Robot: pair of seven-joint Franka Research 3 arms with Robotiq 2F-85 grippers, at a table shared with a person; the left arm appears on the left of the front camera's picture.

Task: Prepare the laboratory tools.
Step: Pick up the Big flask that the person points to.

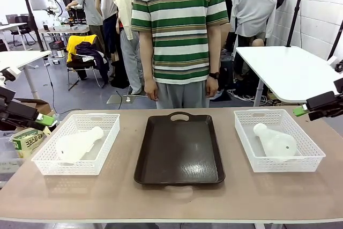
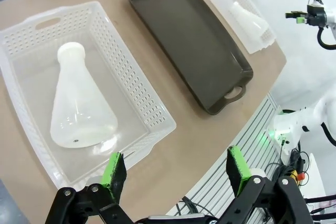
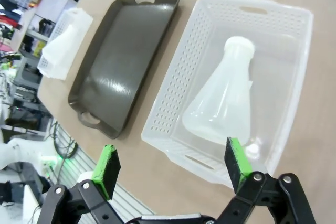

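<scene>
One frosted-white conical flask point(image 1: 77, 144) point(image 2: 79, 106) lies on its side in the left white mesh basket point(image 1: 51, 159) point(image 2: 131, 77). The second flask point(image 1: 275, 139) point(image 3: 223, 103) lies on its side in the right mesh basket point(image 1: 308, 156) point(image 3: 178, 82). My left gripper point(image 1: 47, 119) point(image 2: 176, 169) hovers open off the table's left end, above and short of its basket. My right gripper point(image 1: 300, 110) point(image 3: 170, 161) hangs open over the table's right end, near its basket. Neither holds anything.
A dark brown tray point(image 1: 179, 148) point(image 2: 194, 40) point(image 3: 118, 56) lies bare between the baskets. A person in a striped shirt point(image 1: 179, 30) stands at the far side behind the tray. A green box point(image 1: 25, 142) sits beyond the left table edge.
</scene>
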